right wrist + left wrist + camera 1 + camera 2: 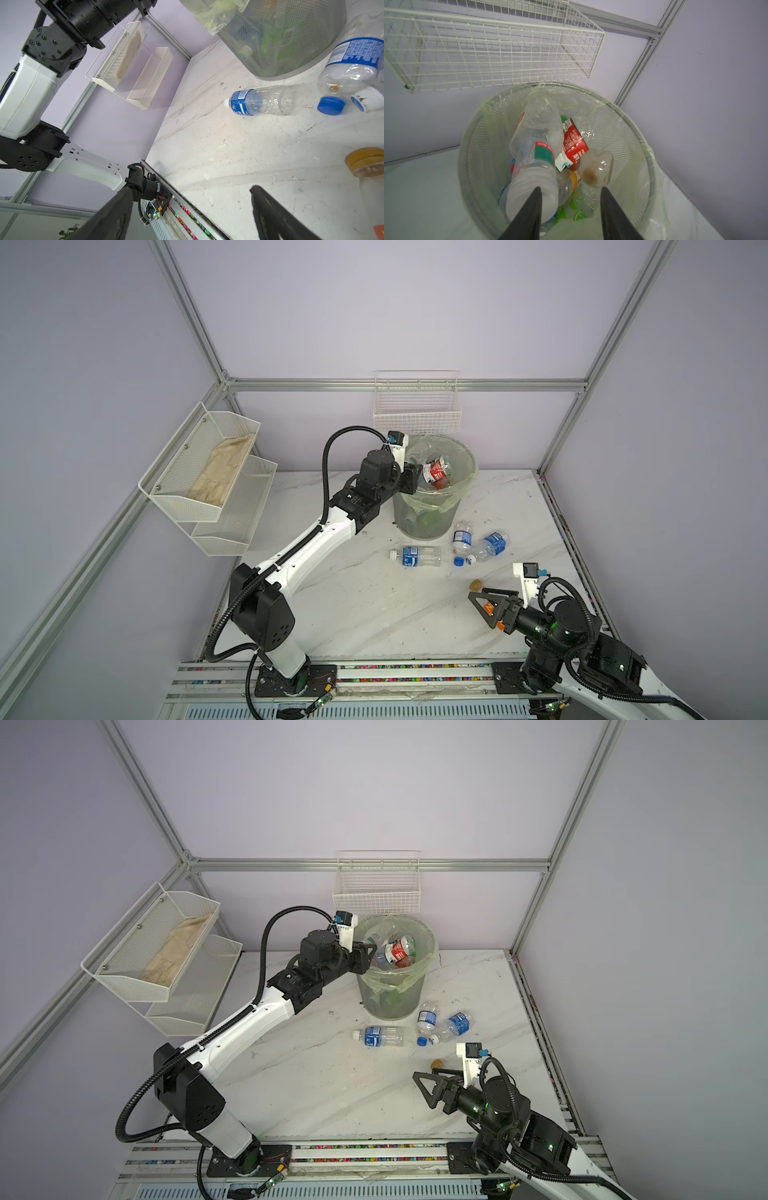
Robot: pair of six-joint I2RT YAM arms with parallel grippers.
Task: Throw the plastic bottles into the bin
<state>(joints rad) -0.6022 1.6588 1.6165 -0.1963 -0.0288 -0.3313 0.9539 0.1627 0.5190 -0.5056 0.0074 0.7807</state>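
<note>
Risk, we think: left gripper stands parted, empty over the bin, top bottle close by one finger, liable to snag. Right gripper spread wide, three bottles beside the bin.

wire basket: white, open grid, hooked over the horizontal bar of the back wall; seen in both top views and from below in the left wrist view.
mesh shelf: white, two tiers, mounted on the left wall.
cloth: beige, crumpled, lying in the upper tier.
table: white marble pattern, grey veins, dark scuffs.
frame: aluminium profiles along the wall edges.
walls: pale lilac.
front rail: slotted metal, small multicoloured bits in its groove.
</note>
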